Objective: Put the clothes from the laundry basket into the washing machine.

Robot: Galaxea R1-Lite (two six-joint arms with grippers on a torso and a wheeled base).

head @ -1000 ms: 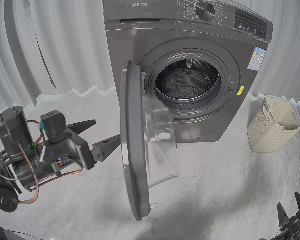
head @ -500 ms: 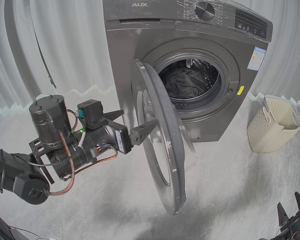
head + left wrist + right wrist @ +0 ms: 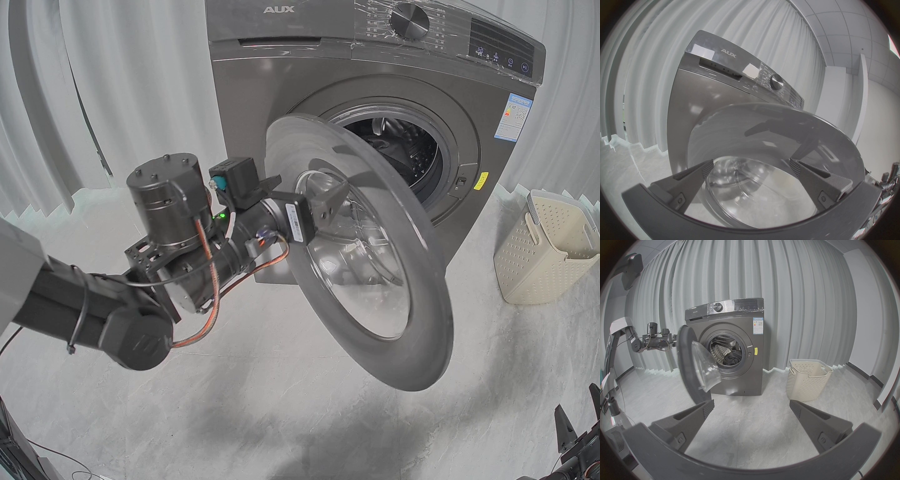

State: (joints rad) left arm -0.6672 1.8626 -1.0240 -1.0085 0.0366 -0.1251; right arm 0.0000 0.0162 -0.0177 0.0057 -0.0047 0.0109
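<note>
The grey washing machine [image 3: 375, 56] stands ahead, its round door [image 3: 387, 300] half swung across the drum opening. My left gripper [image 3: 306, 187] is open, its fingertips against the door's outer face beside the glass bowl [image 3: 750, 187]. Dark clothes [image 3: 732, 358] lie inside the drum; in the head view the door hides part of them. The cream laundry basket [image 3: 550, 256] stands on the floor to the machine's right, and its inside [image 3: 807, 377] looks empty. My right gripper [image 3: 751, 405] is open, low and far back from the machine, holding nothing.
White curtains [image 3: 125, 94] hang behind and beside the machine. Grey tiled floor [image 3: 281, 387] lies open in front of the machine and between it and the basket.
The door has swung from wide open to partway across the drum opening. My left arm has moved right and forward with it, staying on the door. The right gripper has kept still.
</note>
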